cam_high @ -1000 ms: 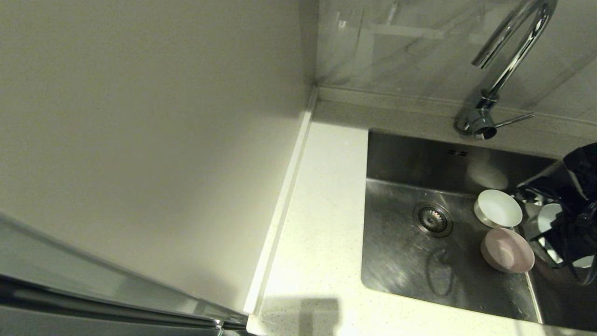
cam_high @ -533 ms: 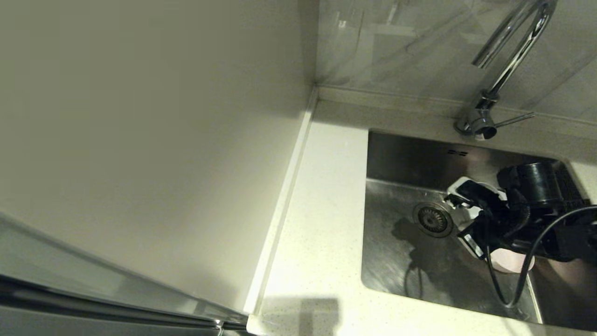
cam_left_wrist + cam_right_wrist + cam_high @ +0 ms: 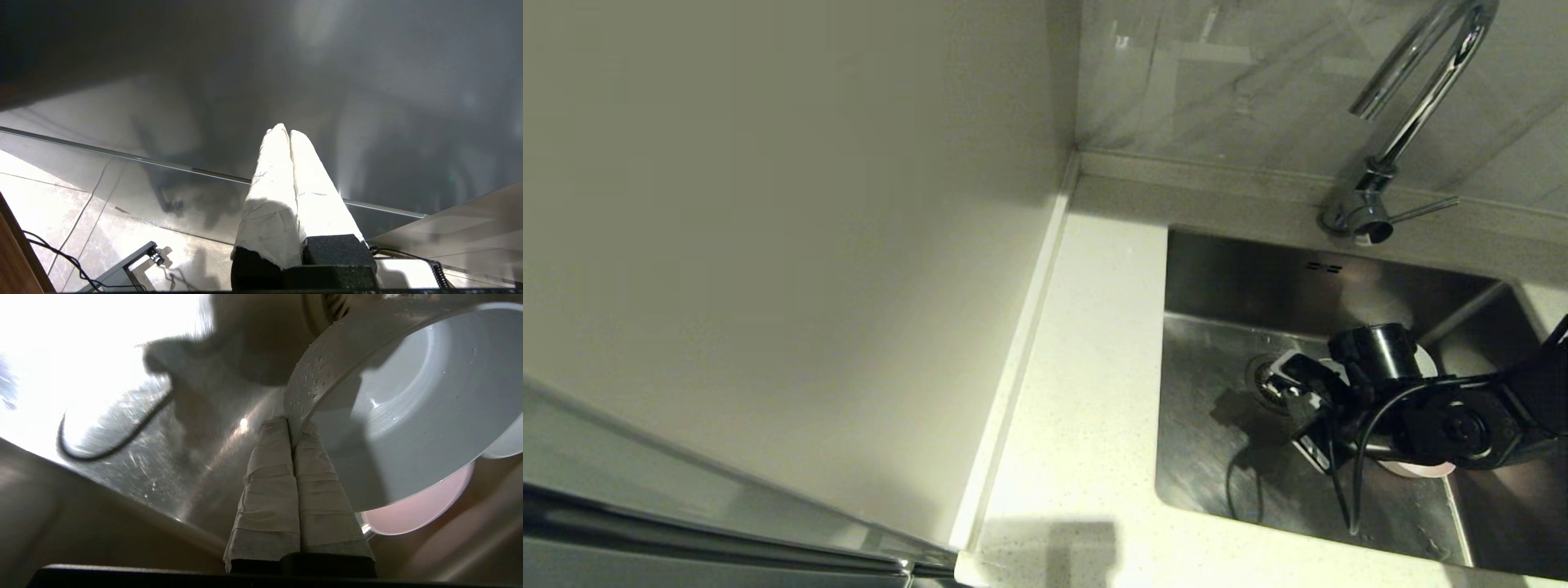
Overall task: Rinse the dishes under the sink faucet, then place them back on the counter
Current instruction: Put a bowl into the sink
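Observation:
My right gripper (image 3: 1297, 398) hangs low in the sink (image 3: 1225, 465), beside the drain (image 3: 1260, 377). In the right wrist view this gripper (image 3: 291, 425) is shut on the wet rim of the pale blue-grey bowl (image 3: 408, 408), which tilts on edge. Behind it show an edge of the white bowl (image 3: 505, 446) and the pink bowl (image 3: 421, 512). In the head view the arm hides most of the bowls; only slivers of the white bowl (image 3: 1425, 359) and the pink bowl (image 3: 1417, 469) show. The faucet (image 3: 1413, 106) arches above the back of the sink. My left gripper (image 3: 286, 132) is parked, shut and empty.
The white speckled counter (image 3: 1086, 392) runs along the sink's left side, bounded by a raised rim and a wall panel. The faucet lever (image 3: 1425, 210) points right. A black cable (image 3: 1343, 490) dangles from my right wrist into the sink.
My right arm has swung left from the sink's right edge to beside the drain and dropped lower, covering the white and pink bowls in the head view.

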Robot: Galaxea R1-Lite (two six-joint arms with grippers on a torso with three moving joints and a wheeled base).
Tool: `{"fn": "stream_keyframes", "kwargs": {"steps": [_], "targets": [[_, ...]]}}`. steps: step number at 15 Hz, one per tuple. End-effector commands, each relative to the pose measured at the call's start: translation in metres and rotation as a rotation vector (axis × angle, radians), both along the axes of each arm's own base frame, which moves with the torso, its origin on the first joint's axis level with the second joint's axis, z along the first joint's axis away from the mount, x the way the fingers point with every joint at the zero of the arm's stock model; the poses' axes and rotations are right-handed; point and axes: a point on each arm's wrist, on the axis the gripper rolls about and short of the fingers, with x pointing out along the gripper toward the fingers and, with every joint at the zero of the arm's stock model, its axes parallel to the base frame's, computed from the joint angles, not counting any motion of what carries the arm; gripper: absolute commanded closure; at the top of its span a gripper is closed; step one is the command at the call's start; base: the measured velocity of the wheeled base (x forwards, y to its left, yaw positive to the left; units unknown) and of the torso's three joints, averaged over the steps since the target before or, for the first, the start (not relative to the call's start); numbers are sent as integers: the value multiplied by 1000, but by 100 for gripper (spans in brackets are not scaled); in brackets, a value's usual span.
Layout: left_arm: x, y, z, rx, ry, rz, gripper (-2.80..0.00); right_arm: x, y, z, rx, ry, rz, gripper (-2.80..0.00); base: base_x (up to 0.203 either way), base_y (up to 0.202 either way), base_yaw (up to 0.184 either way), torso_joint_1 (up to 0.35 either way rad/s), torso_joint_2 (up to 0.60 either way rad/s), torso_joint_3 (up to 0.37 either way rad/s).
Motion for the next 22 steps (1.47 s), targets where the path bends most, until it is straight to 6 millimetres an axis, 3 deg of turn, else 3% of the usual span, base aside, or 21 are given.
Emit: {"fn": "stream_keyframes", "kwargs": {"steps": [1, 6, 9, 10, 16, 19, 22], "targets": [[0, 0, 0, -1, -5, 1, 0, 4, -8, -20, -10, 58, -23, 0, 0, 0, 0, 0, 0, 0], [0, 0, 0, -1, -4, 1, 0, 0, -17, -38, -15, 116, -50, 0, 0, 0, 0, 0, 0, 0], [0, 0, 0, 1, -4, 0, 0, 0, -17, -39, -23, 78, -37, 0, 0, 0, 0, 0, 0, 0], [0, 0, 0, 0, -4, 1, 0, 1, -17, -38, -24, 63, -32, -280, 0, 0, 0, 0, 0, 0], [0, 0, 0, -1, -4, 1, 0, -7, -18, -28, -17, 42, -40, -280, 0, 0, 0, 0, 0, 0], [0, 0, 0, -1, -4, 1, 0, -18, -19, 19, 30, -111, -74, -280, 0, 0, 0, 0, 0, 0], [0, 0, 0, -1, -4, 1, 0, -51, -35, 85, 132, -321, -149, -280, 0, 0, 0, 0, 0, 0]]}}
